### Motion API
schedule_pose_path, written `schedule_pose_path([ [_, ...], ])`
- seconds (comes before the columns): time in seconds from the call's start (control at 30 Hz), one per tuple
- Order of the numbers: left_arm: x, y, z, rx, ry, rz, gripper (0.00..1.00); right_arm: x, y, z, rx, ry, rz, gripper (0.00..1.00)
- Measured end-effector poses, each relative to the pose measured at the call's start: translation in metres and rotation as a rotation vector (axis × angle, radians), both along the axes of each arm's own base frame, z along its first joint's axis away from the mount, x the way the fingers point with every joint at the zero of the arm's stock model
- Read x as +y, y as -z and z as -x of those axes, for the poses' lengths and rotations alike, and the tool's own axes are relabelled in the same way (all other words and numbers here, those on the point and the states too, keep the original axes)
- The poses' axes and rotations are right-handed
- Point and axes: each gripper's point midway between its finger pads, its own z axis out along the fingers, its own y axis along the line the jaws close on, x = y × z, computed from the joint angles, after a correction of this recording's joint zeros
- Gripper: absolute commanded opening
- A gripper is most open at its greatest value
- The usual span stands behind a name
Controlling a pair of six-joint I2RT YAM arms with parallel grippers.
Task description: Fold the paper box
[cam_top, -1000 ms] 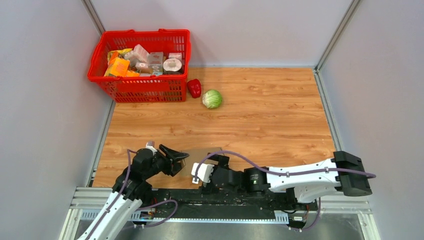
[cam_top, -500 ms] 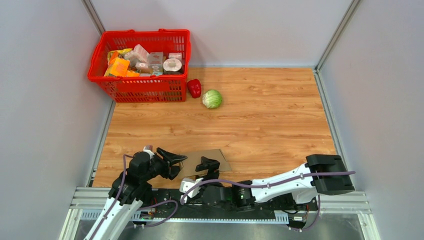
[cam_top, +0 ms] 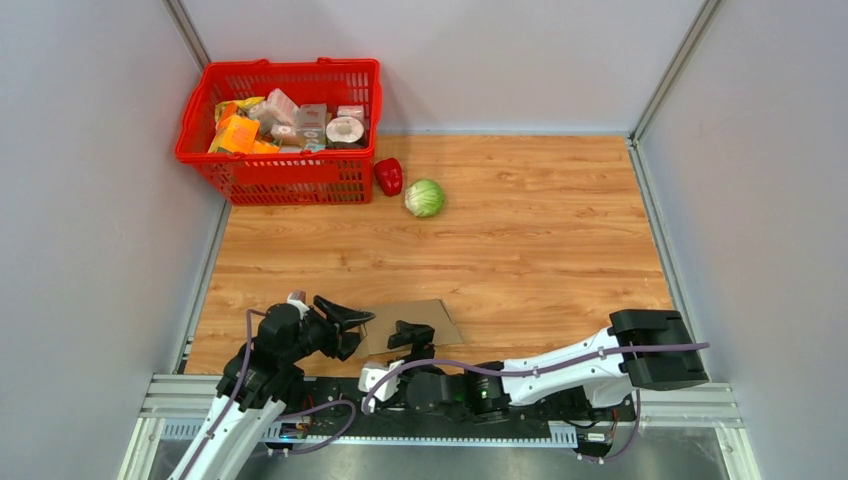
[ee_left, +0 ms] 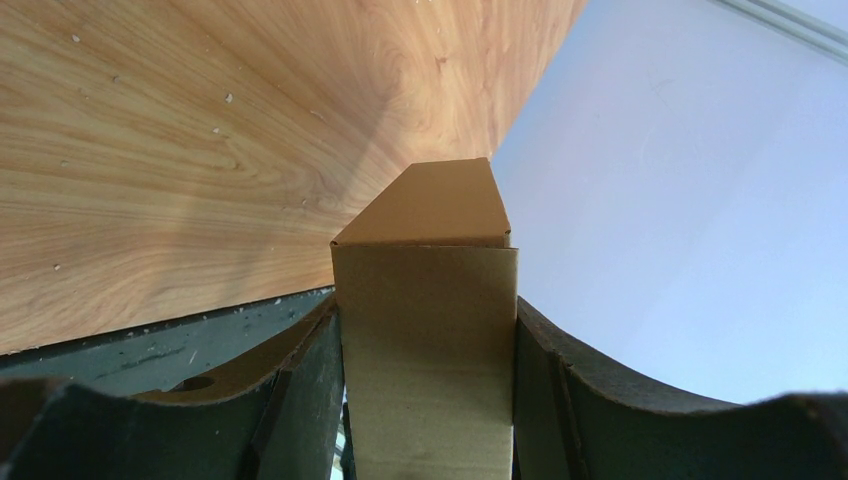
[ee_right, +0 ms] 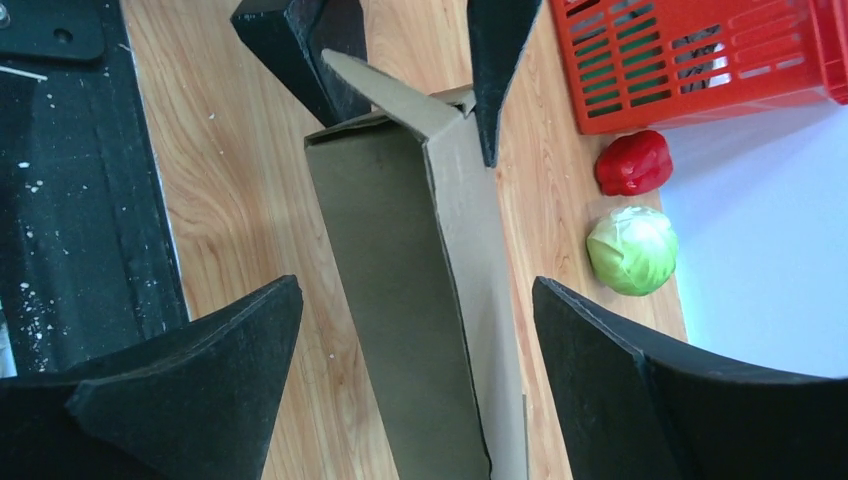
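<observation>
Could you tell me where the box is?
In the top view, the box is at the table's near edge, left of centre, gripped by the left hand, with the right hand open around it.

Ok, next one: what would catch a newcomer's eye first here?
The red basket in the far left corner, packed with colourful packages, with a red pepper and a green cabbage beside it. Then the paper box at the near edge, clamped in the left gripper, while the right gripper stands open around it.
</observation>
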Motion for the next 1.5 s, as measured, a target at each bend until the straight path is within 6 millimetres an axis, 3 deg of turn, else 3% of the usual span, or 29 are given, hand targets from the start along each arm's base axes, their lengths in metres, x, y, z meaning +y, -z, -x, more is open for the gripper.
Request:
schedule_pose_path([
  [0.23, 0.001, -0.009, 0.002, -0.009, -0.001, 0.002, 0.5, -0.002, 0.009, -0.013, 0.01, 0.031, 0.017, 0.87],
  [0.4, 0.004, -0.011, 0.001, -0.011, -0.015, -0.003, 0.5, 0.001, 0.008, -0.019, -0.034, 0.056, 0.011, 0.72],
  [0.5, 0.004, -0.011, 0.001, -0.006, -0.017, -0.005, 0.57, 0.004, 0.003, -0.02, -0.048, 0.058, -0.009, 0.56],
  [0.67, 0.003, -0.013, -0.001, -0.017, -0.017, -0.003, 0.72, 0.001, 0.008, -0.02, -0.064, 0.041, 0.009, 0.45],
  [0.8, 0.006, -0.018, 0.0, -0.048, -0.012, -0.034, 0.76, 0.0, 0.004, -0.021, -0.065, 0.051, -0.003, 0.43],
  [0.9, 0.018, -0.033, -0.001, -0.133, -0.026, -0.117, 0.77, -0.005, 0.0, -0.026, -0.053, 0.069, -0.007, 0.42],
  [1.13, 0.083, -0.073, -0.005, -0.361, -0.152, -0.518, 0.78, -0.036, 0.0, -0.048, 0.068, 0.155, 0.042, 0.45],
  [1.3, 0.111, -0.06, -0.008, -0.386, -0.123, -0.772, 0.78, -0.044, -0.011, -0.067, 0.31, 0.202, 0.111, 0.45],
  [1.4, 0.112, -0.054, -0.011, -0.383, -0.055, -0.849, 0.76, -0.045, -0.02, -0.075, 0.471, 0.208, 0.136, 0.47],
  [1.5, 0.103, -0.055, -0.016, -0.401, 0.029, -0.882, 0.78, -0.049, -0.014, -0.08, 0.623, 0.208, 0.185, 0.46],
])
